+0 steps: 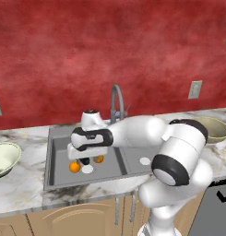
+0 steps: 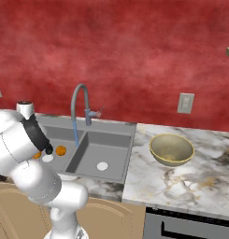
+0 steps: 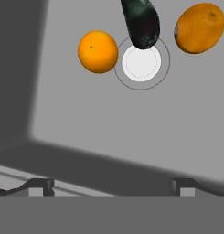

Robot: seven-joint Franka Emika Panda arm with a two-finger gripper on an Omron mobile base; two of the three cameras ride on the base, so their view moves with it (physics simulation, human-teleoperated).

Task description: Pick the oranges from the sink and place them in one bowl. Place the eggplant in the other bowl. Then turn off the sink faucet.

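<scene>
Two oranges (image 3: pixel 98 51) (image 3: pixel 199 28) lie on the sink (image 1: pixel 59 138) floor, either side of the white drain (image 3: pixel 141 63), the eggplant (image 3: pixel 141 22) overlapping its rim. The gripper (image 3: pixel 112 186) hangs above, fingers spread wide, holding nothing.

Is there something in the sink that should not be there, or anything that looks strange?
Yes. Two oranges and a dark eggplant lie on the floor of the sink, around a white drain; the eggplant's end overlaps it. In the right base view, a thin blue stream falls from the faucet.
</scene>
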